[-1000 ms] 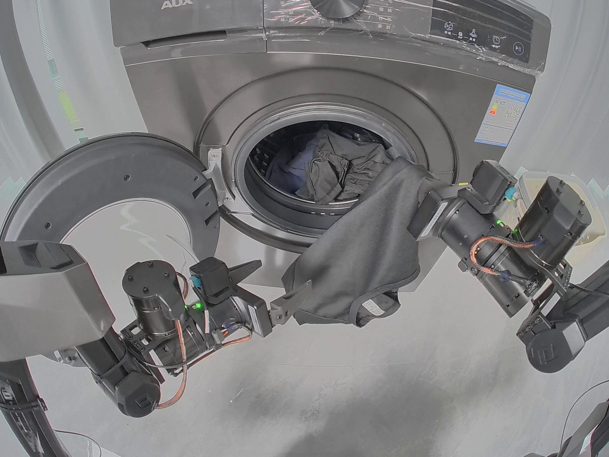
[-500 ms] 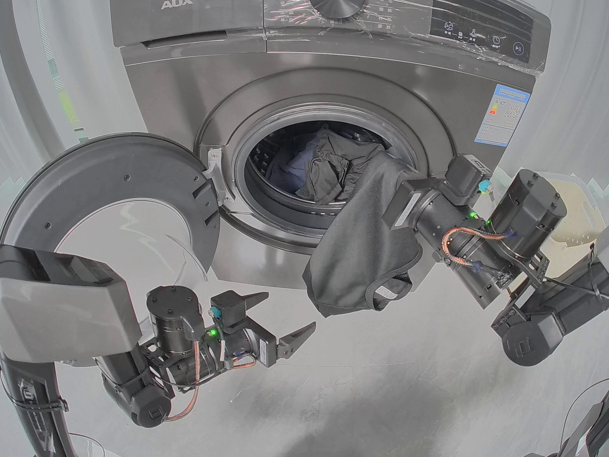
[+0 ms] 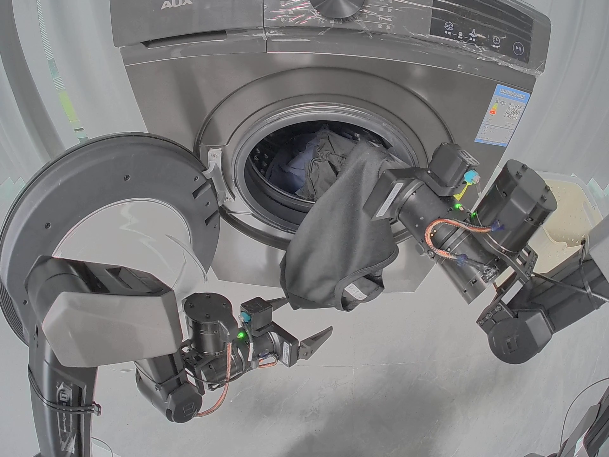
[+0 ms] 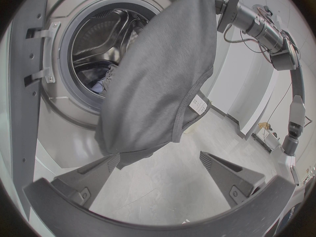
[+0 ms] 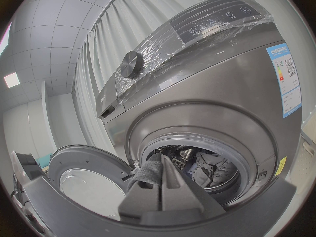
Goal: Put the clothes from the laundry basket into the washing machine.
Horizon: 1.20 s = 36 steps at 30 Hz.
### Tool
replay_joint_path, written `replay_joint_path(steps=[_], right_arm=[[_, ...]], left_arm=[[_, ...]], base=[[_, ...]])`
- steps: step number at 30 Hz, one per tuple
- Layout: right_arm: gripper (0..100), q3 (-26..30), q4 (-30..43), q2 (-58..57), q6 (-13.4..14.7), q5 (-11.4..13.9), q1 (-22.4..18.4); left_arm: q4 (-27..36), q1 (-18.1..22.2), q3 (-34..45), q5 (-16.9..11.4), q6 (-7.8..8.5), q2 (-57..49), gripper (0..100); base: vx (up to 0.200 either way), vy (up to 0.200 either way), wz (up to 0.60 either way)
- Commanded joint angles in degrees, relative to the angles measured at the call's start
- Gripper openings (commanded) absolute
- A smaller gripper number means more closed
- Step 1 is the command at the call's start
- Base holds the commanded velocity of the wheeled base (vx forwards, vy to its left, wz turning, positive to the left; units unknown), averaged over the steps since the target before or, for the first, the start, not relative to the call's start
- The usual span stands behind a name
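A dark grey garment (image 3: 336, 236) hangs from my right gripper in front of the washing machine's (image 3: 190, 77) open drum (image 3: 279, 160) and the front panel. My right gripper (image 5: 160, 168) is shut on the garment's top edge (image 5: 148, 171) at the mouth of the drum. More dark and bluish clothes (image 3: 317, 160) lie inside the drum. My left gripper (image 3: 301, 322) is open and low, just under the garment's hanging hem (image 4: 158, 92); nothing is between its fingers (image 4: 98, 168).
The round door (image 3: 108, 185) stands swung open to the left of the drum. A pale laundry basket (image 3: 568, 217) sits to the right of the machine, behind my right arm. Bare grey floor lies in front.
My right arm has carried the garment's top edge leftward to the drum mouth. My left gripper has dropped lower and away from the hem, staying open.
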Motion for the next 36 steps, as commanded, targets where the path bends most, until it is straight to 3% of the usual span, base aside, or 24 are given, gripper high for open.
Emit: replay_joint_path(steps=[1, 11, 17, 36], right_arm=[[0, -0.8, 0.0, 1.4, 0.1, 0.0, 0.7], [0, -1.3, 0.0, 1.8, 0.1, -0.1, 0.8], [0, -1.4, -0.1, 1.8, 0.1, -0.7, 1.7], [0, -1.8, -0.1, 1.8, 0.2, -1.3, 2.0]], left_arm=[[0.0, -0.1, -2.0, 0.0, -0.08, 3.0, 100], [0.0, 0.7, -8.3, 1.0, 0.01, 7.0, 100], [0.0, 0.6, -9.0, 1.0, 1.15, 8.5, 100], [0.1, 0.7, -16.6, 1.1, 1.15, 12.8, 100]], base=[[0.0, 0.0, 0.0], [0.0, 0.0, 0.0], [0.0, 0.0, 0.0], [0.0, 0.0, 0.0]])
